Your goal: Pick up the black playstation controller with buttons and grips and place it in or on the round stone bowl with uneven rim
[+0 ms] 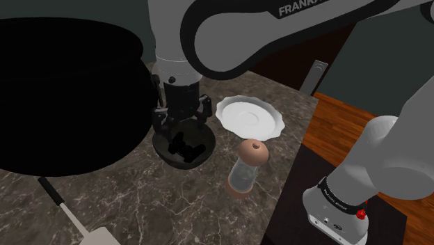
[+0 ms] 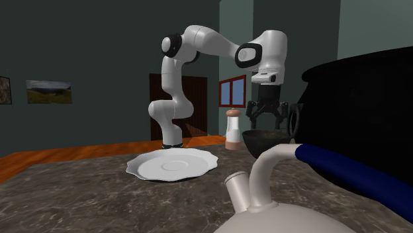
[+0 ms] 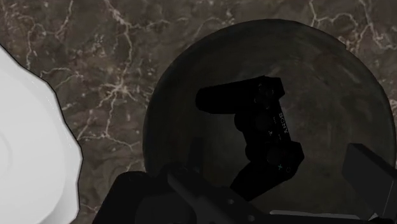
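In the wrist view the pincer [image 3: 277,151] is standing released, its two black fingers [image 3: 196,151] spread wide and touching nothing. Just beyond them, between the two fingers, the black controller [image 3: 267,127] is lying inside the dark round bowl [image 3: 331,70], its face turned toward the camera. The pincer is hovering directly over the controller and is not holding it. The bowl is sitting on the dark marbled bench [image 3: 95,51], and the white wavy-edged plate [image 3: 25,146] is lying near it, not touching.

In the shoulder view the bowl is showing at the middle of the frame, under the pincer. The plate is lying to its upper right, and a grinder with a brown top [image 1: 247,167] is standing upright to its lower right. A big black pot [image 1: 69,90] is taking the left part of the frame, next to the bowl.
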